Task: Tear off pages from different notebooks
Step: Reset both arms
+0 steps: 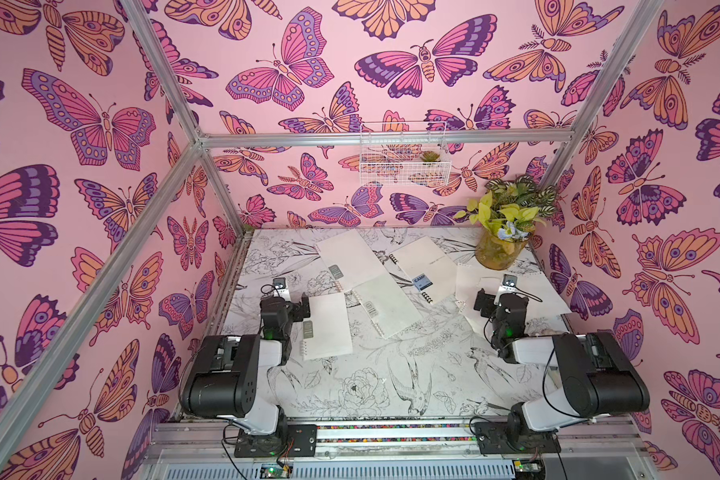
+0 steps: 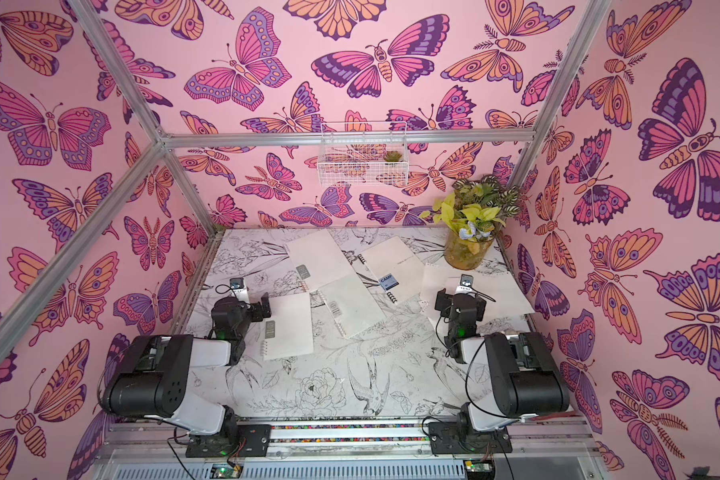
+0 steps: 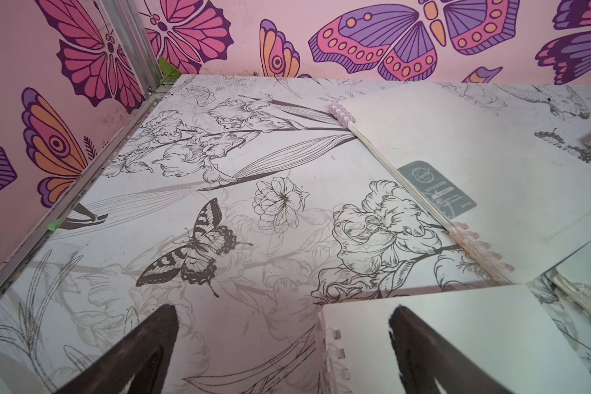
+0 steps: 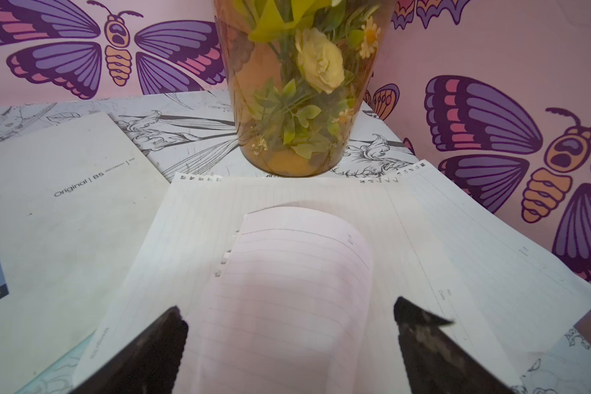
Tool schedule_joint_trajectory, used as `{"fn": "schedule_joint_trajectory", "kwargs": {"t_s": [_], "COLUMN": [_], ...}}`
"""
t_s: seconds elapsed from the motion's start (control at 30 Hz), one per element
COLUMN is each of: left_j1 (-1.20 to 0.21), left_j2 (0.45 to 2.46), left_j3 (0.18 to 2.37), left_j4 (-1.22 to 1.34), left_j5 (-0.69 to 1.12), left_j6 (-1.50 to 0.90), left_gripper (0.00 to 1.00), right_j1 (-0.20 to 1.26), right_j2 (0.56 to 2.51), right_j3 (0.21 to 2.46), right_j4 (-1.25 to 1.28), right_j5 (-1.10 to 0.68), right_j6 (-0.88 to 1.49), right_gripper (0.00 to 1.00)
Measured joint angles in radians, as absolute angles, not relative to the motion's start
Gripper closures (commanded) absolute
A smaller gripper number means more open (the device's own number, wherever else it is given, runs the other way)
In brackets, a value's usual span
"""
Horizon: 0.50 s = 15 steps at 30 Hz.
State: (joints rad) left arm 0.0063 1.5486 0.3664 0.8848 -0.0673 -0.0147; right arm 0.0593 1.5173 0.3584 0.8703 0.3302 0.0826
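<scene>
The black right gripper [image 4: 287,303], spread and empty, hovers over thin cream lined pages [image 4: 297,259] piled at two o'clock. The black left gripper [image 3: 284,308], also spread, hangs over the coiled edge of a small cream notebook [image 3: 492,324], probably the next one.

Lying flat and closed: three white-coiled notebooks [image 1: 327,326] at nine, eleven and twelve o'clock, the black-coiled CAMP notebook [image 1: 427,266] at one; beside it at two, loose lined pages [image 1: 468,276] overlapping, the smallest page [image 4: 297,273] curled on top.

Near half of table [image 1: 391,399] bare, free to pass; notebooks [image 1: 387,303] crowd far half, vase [image 1: 499,249] blocks far-rt corner.
</scene>
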Motion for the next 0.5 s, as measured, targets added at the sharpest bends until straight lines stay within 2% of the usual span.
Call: {"fn": "schedule_joint_trajectory", "kwargs": {"t_s": [0.5], "left_j1": [0.006], "left_j2": [1.548], "left_j3": [0.367], "left_j4": [0.886], "left_j5": [-0.067], "left_j6": [-0.015], "left_gripper": [0.00], "right_j1": [0.059], "right_j2": [1.516], "right_j3": [0.369], "right_j4": [0.846], "right_j5": [0.329], "right_j6": [0.083], "right_gripper": [0.01]}}
